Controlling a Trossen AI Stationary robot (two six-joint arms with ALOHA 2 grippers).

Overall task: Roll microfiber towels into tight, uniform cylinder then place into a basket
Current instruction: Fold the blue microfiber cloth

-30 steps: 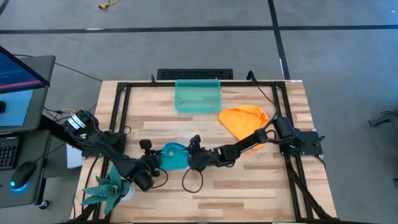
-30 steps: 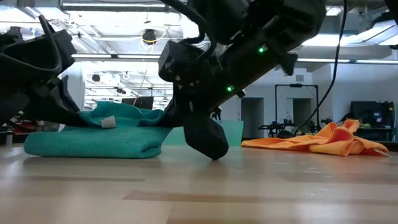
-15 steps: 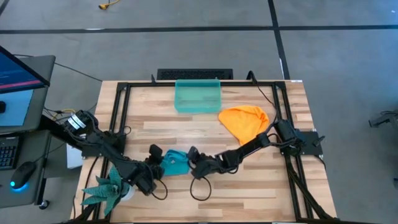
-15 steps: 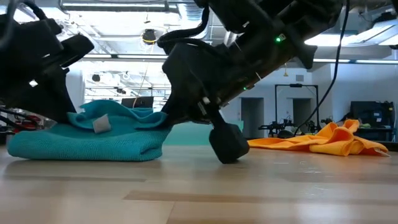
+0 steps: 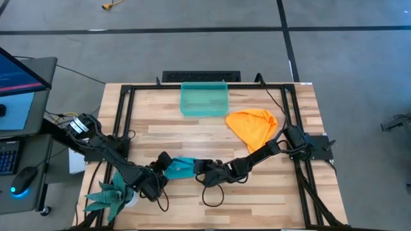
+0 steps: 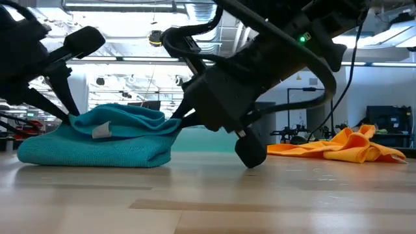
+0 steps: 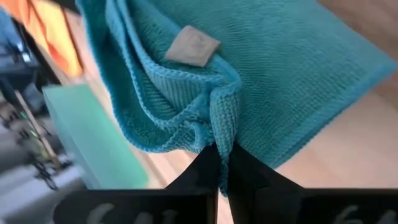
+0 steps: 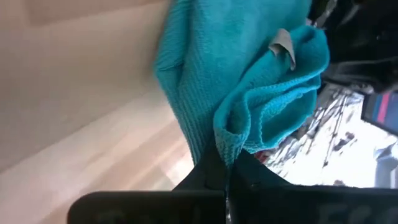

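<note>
a light wooden plank desk with a black metal frame stands on grey floor. a green spiky-leaved plant in a white pot sits at its near left corner. beside the desk, a lit monitor and a black computer mouse.

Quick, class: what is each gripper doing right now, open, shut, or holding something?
Left gripper: shut on an edge of the teal towel.
Right gripper: shut on the teal towel's opposite edge.

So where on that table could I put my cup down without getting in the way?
Bare wood lies left of the green bin, and between the bin and the blue towel. The front right corner looks free too. It is crowded along the front, where both claws pinch the blue towel, and by the orange towel and plant.
</note>
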